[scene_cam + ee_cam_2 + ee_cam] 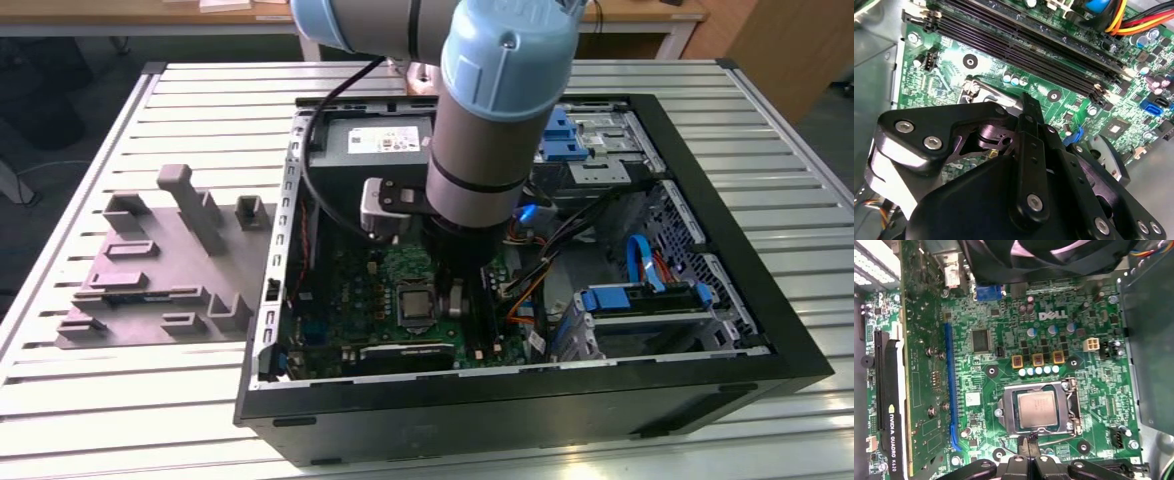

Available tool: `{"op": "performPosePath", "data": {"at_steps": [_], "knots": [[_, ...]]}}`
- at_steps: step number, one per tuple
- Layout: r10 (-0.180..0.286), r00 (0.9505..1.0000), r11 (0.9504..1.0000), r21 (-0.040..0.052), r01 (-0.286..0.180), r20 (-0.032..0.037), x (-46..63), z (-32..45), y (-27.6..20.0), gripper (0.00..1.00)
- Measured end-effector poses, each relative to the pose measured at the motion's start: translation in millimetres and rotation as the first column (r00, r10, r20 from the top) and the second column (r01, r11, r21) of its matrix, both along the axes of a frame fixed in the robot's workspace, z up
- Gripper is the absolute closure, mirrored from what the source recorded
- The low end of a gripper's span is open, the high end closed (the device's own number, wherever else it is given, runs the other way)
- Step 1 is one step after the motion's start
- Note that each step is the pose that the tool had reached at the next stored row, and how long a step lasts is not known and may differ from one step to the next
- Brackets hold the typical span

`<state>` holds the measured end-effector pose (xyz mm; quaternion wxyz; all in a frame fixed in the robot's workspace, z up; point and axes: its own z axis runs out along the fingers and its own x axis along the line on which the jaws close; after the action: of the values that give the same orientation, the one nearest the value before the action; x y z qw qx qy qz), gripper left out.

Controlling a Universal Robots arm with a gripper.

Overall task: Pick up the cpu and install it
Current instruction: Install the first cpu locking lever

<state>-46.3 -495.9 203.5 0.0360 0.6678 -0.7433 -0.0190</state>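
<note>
**The chip seated in its socket, with the gripper above the board**

The cpu (1037,409), a small square chip with a silvery-grey top, lies flat inside the rectangular metal socket frame (1072,407) of the green circuit board (1079,320); in the first wrist view it sits in the lower middle of the frame. The frame surrounds the chip on all sides, and a row of small pale round capacitors (1038,370) stands just above it in the picture.

The gripper (1029,441) appears at the bottom edge of the first wrist view, its dark fingertips pressed close together just beside the lower edge of the socket frame. They pinch nothing and stand apart from the chip. In the second wrist view the gripper's black linkage (1029,165) covers the lower half of the frame, with long black memory slots (1019,45) running diagonally across the board beyond it.

In the exterior view the grey-blue arm (487,120) reaches down from the top of the frame into the open black computer case (534,400), which lies on its side on a slatted metal table (160,380). The socket shows as a dark rectangle (416,300) on the board near the picture's centre, just beside the foot of the arm. At the exterior view's left, a grey moulded tray (154,270) with raised blocks rests on the table, touching the case. Blue drive brackets (641,298) sit inside the case at the exterior view's right.
</note>
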Motion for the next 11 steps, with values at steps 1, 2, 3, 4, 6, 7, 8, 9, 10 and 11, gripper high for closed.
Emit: {"op": "performPosePath", "data": {"at_steps": [1, 2, 3, 4, 6, 7, 8, 9, 10, 11], "knots": [[0.006, 1.0, 1.0, -0.0001, -0.006, 0.0, 0.0, -1.0, -0.2, 0.89], [0.013, 0.9999, 0.9999, -0.0001, -0.013, 0.0001, 0.0, -1.9, -0.3, 0.89], [0.021, 0.9998, 0.9998, -0.0002, -0.021, 0.0004, 0.0, -2.6, -0.5, 0.89], [0.029, 0.9996, 0.9996, -0.0002, -0.029, 0.0012, -0.1, -3.0, -0.8, 0.89], [0.042, 0.9991, 0.9991, -0.0001, -0.042, 0.0033, -0.6, -3.9, -1.7, 0.89], [0.046, 0.9989, 0.9989, -0.0002, -0.046, 0.004, -0.8, -4.4, -2.2, 0.89], [0.05, 0.9988, 0.9988, -0.0002, -0.05, 0.0046, -0.9, -5.1, -2.6, 0.89], [0.053, 0.9986, 0.9986, -0.0002, -0.053, 0.0052, -0.9, -5.9, -2.7, 0.89], [0.056, 0.9984, 0.9985, -0.0003, -0.056, 0.0059, -0.9, -6.7, -2.7, 0.89], [0.058, 0.9983, 0.9983, -0.0005, -0.058, 0.0069, -1.0, -7.6, -2.8, 0.89]]}}
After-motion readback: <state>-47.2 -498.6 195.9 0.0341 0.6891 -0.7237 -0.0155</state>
